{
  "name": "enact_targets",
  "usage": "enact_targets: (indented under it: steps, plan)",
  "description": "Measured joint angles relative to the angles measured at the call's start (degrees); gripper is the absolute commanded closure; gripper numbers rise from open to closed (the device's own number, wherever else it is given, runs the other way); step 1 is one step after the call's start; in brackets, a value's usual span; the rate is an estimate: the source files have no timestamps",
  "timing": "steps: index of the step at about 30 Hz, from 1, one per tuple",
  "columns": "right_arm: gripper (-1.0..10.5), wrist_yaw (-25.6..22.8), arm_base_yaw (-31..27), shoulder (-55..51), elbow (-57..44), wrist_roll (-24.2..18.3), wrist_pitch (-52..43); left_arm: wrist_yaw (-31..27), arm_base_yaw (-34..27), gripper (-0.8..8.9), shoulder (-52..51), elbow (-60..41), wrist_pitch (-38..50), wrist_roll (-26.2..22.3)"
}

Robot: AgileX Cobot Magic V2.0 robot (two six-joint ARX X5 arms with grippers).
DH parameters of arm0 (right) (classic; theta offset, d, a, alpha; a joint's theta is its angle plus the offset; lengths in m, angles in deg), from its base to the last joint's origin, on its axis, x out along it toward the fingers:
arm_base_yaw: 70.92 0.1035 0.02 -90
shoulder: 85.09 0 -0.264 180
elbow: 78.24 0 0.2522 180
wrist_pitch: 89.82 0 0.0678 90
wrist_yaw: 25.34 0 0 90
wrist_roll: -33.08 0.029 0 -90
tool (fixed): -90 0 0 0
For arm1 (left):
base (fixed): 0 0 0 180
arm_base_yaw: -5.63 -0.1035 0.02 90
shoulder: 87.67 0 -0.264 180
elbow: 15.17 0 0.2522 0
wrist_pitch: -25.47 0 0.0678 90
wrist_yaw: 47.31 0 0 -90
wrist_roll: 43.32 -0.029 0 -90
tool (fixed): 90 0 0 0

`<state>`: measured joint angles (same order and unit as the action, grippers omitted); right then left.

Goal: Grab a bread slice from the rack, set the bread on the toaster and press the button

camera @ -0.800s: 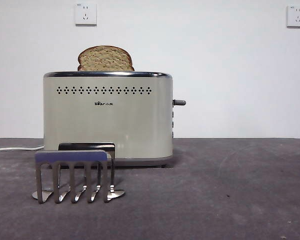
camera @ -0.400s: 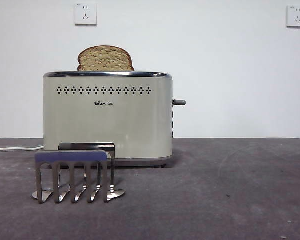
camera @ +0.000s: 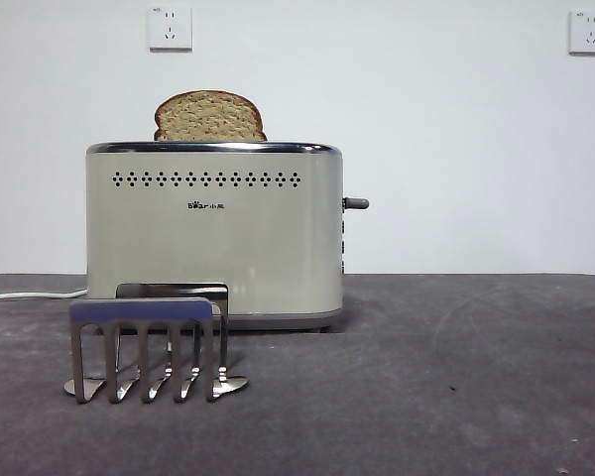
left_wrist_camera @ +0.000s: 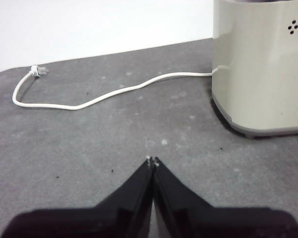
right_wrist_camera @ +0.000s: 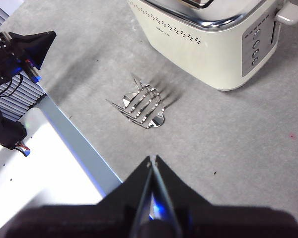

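Standing in the toaster [camera: 213, 233], the slice of bread [camera: 209, 117] pokes up from its top slot, with the empty rack [camera: 149, 347] just in front on the dark grey surface [camera: 456, 377]. Both the left hand [left_wrist_camera: 152, 161] and right hand [right_wrist_camera: 152, 158] hang back, jaws pressed together. Two wall sockets [camera: 170, 28] dot the white wall, and a white cord [left_wrist_camera: 89, 96] trails behind.

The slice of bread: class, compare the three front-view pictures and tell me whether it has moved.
No. The slice of bread stands in the same spot, rising above the toaster rim at its left part, below the wall socket.
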<state>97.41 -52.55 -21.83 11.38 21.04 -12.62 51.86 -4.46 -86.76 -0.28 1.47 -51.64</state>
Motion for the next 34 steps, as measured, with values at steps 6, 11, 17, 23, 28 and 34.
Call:
enact_targets:
  steps: [6,11,17,23,28,34]
  plan:
    - [9.5,0.0,0.0,0.0,0.0,0.0,0.0,0.0,0.0,8.17,-0.2,0.0,0.0,0.0]
    - [9.5,0.0,0.0,0.0,0.0,0.0,0.0,0.0,0.0,8.17,-0.2,0.0,0.0,0.0]
    - [9.5,0.0,0.0,0.0,0.0,0.0,0.0,0.0,0.0,8.17,-0.2,0.0,0.0,0.0]
    - [9.5,0.0,0.0,0.0,0.0,0.0,0.0,0.0,0.0,8.17,-0.2,0.0,0.0,0.0]
    - [9.5,0.0,-0.6,-0.1,0.0,-1.2,-0.1,0.0,0.0,8.17,-0.2,0.0,0.0,0.0]
    - [9.5,0.6,-6.7,-5.5,-1.7,-3.5,-10.0,0.0,0.0,8.17,-0.2,0.0,0.0,0.0]
